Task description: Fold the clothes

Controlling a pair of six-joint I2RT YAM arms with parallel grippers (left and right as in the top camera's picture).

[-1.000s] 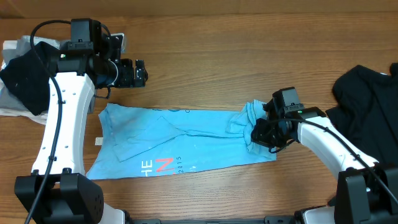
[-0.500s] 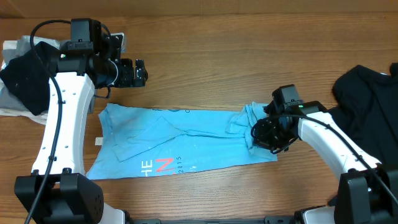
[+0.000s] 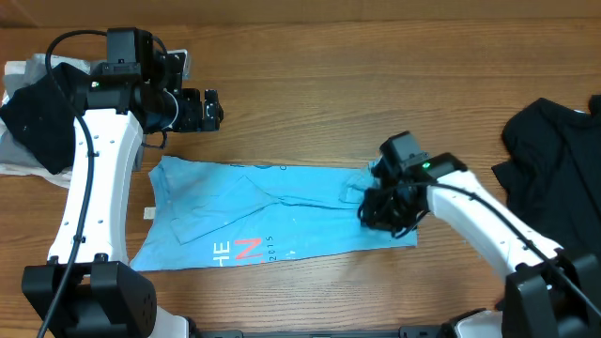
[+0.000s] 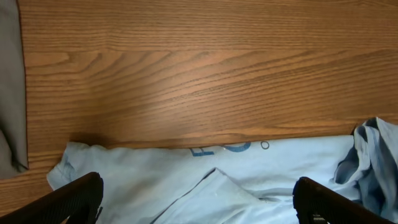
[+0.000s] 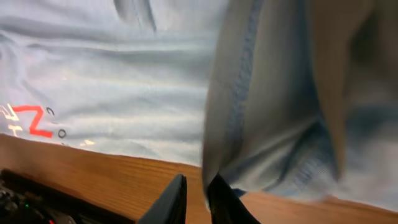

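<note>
The light blue T-shirt (image 3: 272, 211) lay spread flat across the middle of the wooden table (image 3: 329, 66). Its long side ran left to right, and the red and white lettering (image 3: 246, 249) showed near its lower edge. At its right end the cloth was bunched into a rumpled heap.

The right gripper (image 3: 376, 211) sat low on that bunched end, right of centre in the overhead view. In the right wrist view its two fingers (image 5: 176, 199) stood at the bottom of the frame with only a sliver between them. A hemmed fold of the T-shirt ran down into that narrow gap, and the jaws were starting to open. The rest of the cloth stretched away to the upper left of that view.

The left gripper (image 3: 211, 110) hung over bare wood in the upper left of the overhead view, above the top edge of the T-shirt and apart from it. Its jaws were spread wide and held nothing. In the left wrist view the dark fingertips (image 4: 78, 199) sat in the two bottom corners, with the top edge of the T-shirt between them.

A black garment (image 3: 554, 160) lay crumpled at the right edge of the table, well clear of the T-shirt. A dark cloth (image 3: 33, 113) rested on a pale one at the far left edge.
</note>
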